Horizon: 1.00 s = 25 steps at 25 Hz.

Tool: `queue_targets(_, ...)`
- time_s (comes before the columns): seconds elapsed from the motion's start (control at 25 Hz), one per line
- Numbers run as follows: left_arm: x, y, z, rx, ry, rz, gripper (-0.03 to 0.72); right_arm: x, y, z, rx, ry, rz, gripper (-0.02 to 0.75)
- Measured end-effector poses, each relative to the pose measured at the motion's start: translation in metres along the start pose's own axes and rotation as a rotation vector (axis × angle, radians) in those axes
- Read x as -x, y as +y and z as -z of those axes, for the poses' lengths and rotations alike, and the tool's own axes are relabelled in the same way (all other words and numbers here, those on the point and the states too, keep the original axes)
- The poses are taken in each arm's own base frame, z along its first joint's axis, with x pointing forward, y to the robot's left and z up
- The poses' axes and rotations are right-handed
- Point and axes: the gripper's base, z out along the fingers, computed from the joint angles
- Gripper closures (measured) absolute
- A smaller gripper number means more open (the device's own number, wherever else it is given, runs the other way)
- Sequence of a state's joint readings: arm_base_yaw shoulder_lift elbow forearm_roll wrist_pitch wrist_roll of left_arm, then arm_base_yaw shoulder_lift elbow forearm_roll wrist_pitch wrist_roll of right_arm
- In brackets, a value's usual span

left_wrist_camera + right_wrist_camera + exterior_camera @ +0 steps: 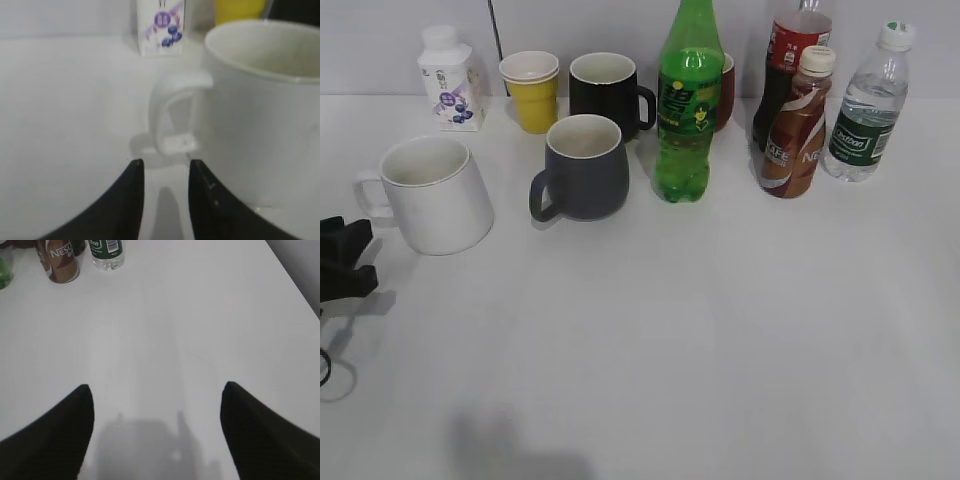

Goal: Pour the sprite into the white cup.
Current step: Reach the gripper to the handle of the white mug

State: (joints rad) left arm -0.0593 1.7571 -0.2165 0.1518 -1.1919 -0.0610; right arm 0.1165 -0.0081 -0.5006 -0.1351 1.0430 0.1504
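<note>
The sprite point(686, 110), a tall green bottle, stands upright at the back middle of the table; a green sliver of it shows at the left edge of the right wrist view point(4, 267). The white cup point(435, 195) stands upright at the left, handle pointing left. My left gripper point(362, 256) is at the left edge, just in front of the handle. In the left wrist view the gripper point(165, 163) is open with a narrow gap and empty, and the white cup point(260, 100) and its handle are right ahead. My right gripper point(156, 390) is wide open and empty over bare table.
A dark grey mug point(582, 168), black mug point(608, 92), yellow paper cup point(532, 90) and milk carton point(448, 78) stand near the white cup. A cola bottle point(790, 70), coffee bottle point(798, 125) and water bottle point(868, 105) stand to the sprite's right.
</note>
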Motion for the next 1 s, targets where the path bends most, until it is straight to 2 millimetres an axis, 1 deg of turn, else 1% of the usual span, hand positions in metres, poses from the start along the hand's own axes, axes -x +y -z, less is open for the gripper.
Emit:
queue_targets(0.12,-0.004,0.001,-0.009,-0.002,0.010,0.001,0.442,0.000,0.000,0.000,0.000,0.000,0.000,0.150)
queue_targets(0.32,0.003,0.003,-0.021,0.005,-0.032,-0.003,0.442,0.000,0.000,0.000,0.000,0.000,0.000,0.150)
queue_targets(0.56,0.003,0.005,-0.031,0.004,-0.036,-0.004,0.442,0.000,0.000,0.000,0.000,0.000,0.000,0.150)
queue_targets(0.68,0.007,0.005,-0.036,0.001,-0.054,-0.007,0.442,0.000,0.000,0.000,0.000,0.000,0.000,0.150)
queue_targets(0.84,0.013,0.006,-0.047,-0.004,-0.088,-0.015,0.442,0.000,0.000,0.000,0.000,0.000,0.000,0.150)
queue_targets(0.92,0.015,0.007,-0.054,-0.005,-0.097,-0.017,0.453,0.000,0.000,0.000,0.000,0.000,0.000,0.150)
queue_targets(0.96,0.016,0.008,-0.056,-0.004,-0.101,-0.017,0.473,0.000,0.000,0.000,0.000,0.000,0.000,0.150)
queue_targets(1.0,0.016,0.008,-0.058,-0.004,-0.102,-0.018,0.510,0.000,0.000,0.000,0.000,0.000,0.000,0.150)
